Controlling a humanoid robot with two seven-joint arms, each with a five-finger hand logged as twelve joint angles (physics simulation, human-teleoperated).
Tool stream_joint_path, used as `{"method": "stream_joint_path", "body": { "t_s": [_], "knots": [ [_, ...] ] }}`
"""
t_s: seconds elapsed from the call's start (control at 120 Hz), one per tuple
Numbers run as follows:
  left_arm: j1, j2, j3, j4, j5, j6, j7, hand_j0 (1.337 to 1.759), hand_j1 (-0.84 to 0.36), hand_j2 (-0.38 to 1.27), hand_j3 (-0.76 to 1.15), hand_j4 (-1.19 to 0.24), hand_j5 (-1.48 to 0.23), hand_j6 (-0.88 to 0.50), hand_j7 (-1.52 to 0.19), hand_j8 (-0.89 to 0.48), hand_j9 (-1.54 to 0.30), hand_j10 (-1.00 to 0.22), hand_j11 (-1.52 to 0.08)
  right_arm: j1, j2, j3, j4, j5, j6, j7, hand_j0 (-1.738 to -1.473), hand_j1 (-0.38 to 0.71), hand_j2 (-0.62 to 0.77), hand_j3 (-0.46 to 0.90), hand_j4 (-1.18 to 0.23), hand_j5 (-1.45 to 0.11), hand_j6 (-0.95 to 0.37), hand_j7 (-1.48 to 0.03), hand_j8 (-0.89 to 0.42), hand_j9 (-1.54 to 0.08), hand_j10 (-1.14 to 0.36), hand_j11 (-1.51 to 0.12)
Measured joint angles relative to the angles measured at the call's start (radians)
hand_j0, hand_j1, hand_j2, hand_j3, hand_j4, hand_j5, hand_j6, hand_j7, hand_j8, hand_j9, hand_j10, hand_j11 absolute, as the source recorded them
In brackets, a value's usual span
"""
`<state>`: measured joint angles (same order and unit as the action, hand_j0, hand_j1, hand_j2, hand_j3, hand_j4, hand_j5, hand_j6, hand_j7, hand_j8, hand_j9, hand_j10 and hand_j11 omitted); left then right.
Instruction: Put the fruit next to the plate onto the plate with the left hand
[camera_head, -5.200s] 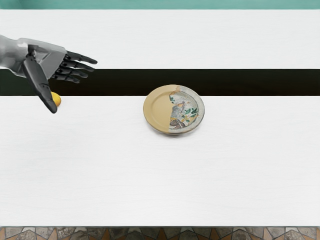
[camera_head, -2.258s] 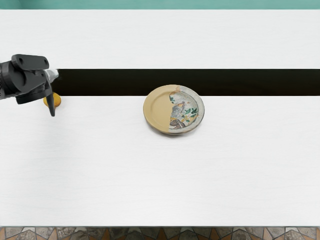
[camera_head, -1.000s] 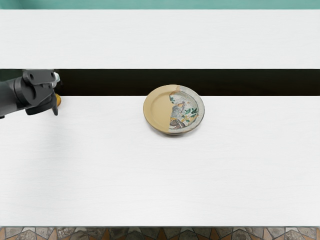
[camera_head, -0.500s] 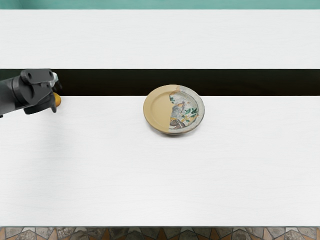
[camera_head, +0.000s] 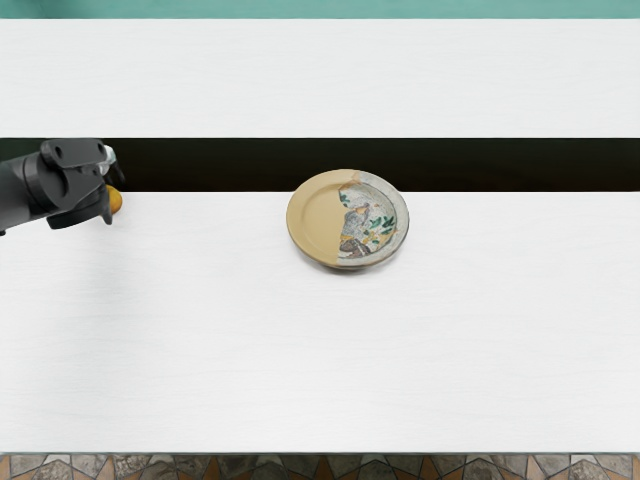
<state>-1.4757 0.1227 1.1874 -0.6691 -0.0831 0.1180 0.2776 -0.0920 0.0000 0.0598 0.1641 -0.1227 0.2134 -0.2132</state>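
Left hand (camera_head: 74, 187) is down over the fruit (camera_head: 116, 201), of which only an orange sliver shows at my hand's right side. I cannot tell whether I have closed on it or how far open I am. The fruit lies on the worktop (camera_head: 320, 330) by the dark gap, well apart from the plate (camera_head: 310, 215) to its right. I judge this the grasping step. Next comes a sure hold, a lift, and a long carry right.
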Motion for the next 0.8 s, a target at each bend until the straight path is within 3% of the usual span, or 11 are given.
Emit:
{"method": "stream_joint_path", "body": {
  "t_s": [0.067,0.092,0.1,0.183,0.25,0.3,0.342,0.358,0.408,0.55,0.8],
  "knots": [
    [-0.003,0.003,-0.001,0.0,-0.011,-0.044,0.0,1.658,-0.26,0.11,0.0,-0.54,-0.64,-0.43,-0.62,-0.46,-0.67,-0.52,-0.67,0.0,0.0,0.0,0.0,0.0,0.0,0.0,-1.658,-0.34,0.0,0.0,-0.01,-0.01,-0.01,-0.01,-0.01,-0.01,-0.01,-0.01],
    [-0.006,0.008,-0.001,0.001,-0.017,-0.084,-0.002,1.657,-0.3,0.1,0.0,-0.56,-0.65,-0.2,-0.91,-0.42,-0.72,-0.56,-0.72,0.0,0.0,0.0,0.0,0.0,0.0,0.0,-1.658,-0.34,0.0,0.0,-0.01,-0.01,-0.01,-0.01,-0.01,-0.01,-0.01,-0.01],
    [-0.007,0.008,-0.001,0.002,-0.018,-0.095,-0.002,1.66,-0.31,0.11,-0.08,-0.51,-0.69,-0.13,-0.98,-0.35,-0.8,-0.57,-0.74,0.0,0.0,0.0,0.0,0.0,0.0,0.0,-1.658,-0.34,0.0,0.0,-0.01,-0.01,-0.01,-0.01,-0.01,-0.01,-0.01,-0.01],
    [-0.008,0.01,0.0,0.007,-0.024,-0.165,-0.007,1.675,-0.44,-0.14,0.31,-0.02,-1.28,0.3,-1.38,0.11,-1.33,-0.5,-0.84,0.0,0.0,0.0,0.0,0.0,0.0,0.0,-1.658,-0.34,0.0,0.0,-0.01,-0.01,-0.01,-0.01,-0.01,-0.01,-0.01,-0.01],
    [-0.008,0.011,0.0,0.008,-0.028,-0.192,-0.008,1.689,-0.53,-0.16,0.48,0.17,-1.45,0.47,-1.51,0.3,-1.5,-0.3,-1.11,0.0,0.0,0.0,0.0,0.0,0.0,0.0,-1.658,-0.34,0.0,0.0,-0.01,-0.01,-0.01,-0.01,-0.01,-0.01,-0.01,-0.01],
    [-0.011,0.016,-0.002,0.008,-0.036,-0.205,-0.011,1.69,-0.57,-0.09,0.45,0.19,-1.47,0.5,-1.51,0.34,-1.54,-0.25,-1.17,0.0,0.0,0.0,0.0,0.0,0.0,0.0,-1.658,-0.34,0.0,0.0,-0.01,-0.01,-0.01,-0.01,-0.01,-0.01,-0.01,-0.01],
    [-0.015,0.019,-0.003,0.008,-0.044,-0.214,-0.011,1.698,-0.59,-0.01,0.34,0.18,-1.44,0.49,-1.49,0.34,-1.51,-0.24,-1.15,0.0,0.0,0.0,0.0,0.0,0.0,0.0,-1.658,-0.34,0.0,0.0,-0.01,-0.01,-0.01,-0.01,-0.01,-0.01,-0.01,-0.01],
    [-0.018,0.024,-0.005,0.007,-0.05,-0.217,-0.012,1.659,-0.59,0.01,0.31,0.14,-1.41,0.45,-1.45,0.3,-1.48,-0.26,-1.12,0.0,0.0,0.0,0.0,0.0,0.0,0.0,-1.658,-0.34,0.0,0.0,-0.01,-0.01,-0.01,-0.01,-0.01,-0.01,-0.01,-0.01],
    [-0.023,0.033,-0.008,0.006,-0.067,-0.225,-0.014,1.657,-0.6,0.08,0.24,0.06,-1.29,0.4,-1.37,0.24,-1.36,-0.36,-1.1,0.0,0.0,0.0,0.0,0.0,0.0,0.0,-1.658,-0.34,0.0,0.0,-0.01,-0.01,-0.01,-0.01,-0.01,-0.01,-0.01,-0.01],
    [-0.058,0.048,-0.004,0.002,-0.104,-0.245,-0.004,1.65,-0.49,0.31,0.12,-0.4,-1.18,-0.1,-1.23,-0.09,-1.26,-0.58,-1.14,0.0,0.0,0.0,0.0,0.0,0.0,0.0,-1.658,-0.34,0.0,0.0,-0.01,-0.01,-0.01,-0.01,-0.01,-0.01,-0.01,-0.01],
    [-0.125,0.067,-0.088,-0.002,-0.205,-0.256,0.0,1.647,-0.36,0.39,0.03,-0.68,-1.21,-0.29,-1.16,-0.26,-1.2,-0.7,-1.16,0.0,0.0,0.0,0.0,0.0,0.0,0.0,-1.658,-0.34,0.0,0.0,-0.01,-0.01,-0.01,-0.01,-0.01,-0.01,-0.01,-0.01]
  ]
}}
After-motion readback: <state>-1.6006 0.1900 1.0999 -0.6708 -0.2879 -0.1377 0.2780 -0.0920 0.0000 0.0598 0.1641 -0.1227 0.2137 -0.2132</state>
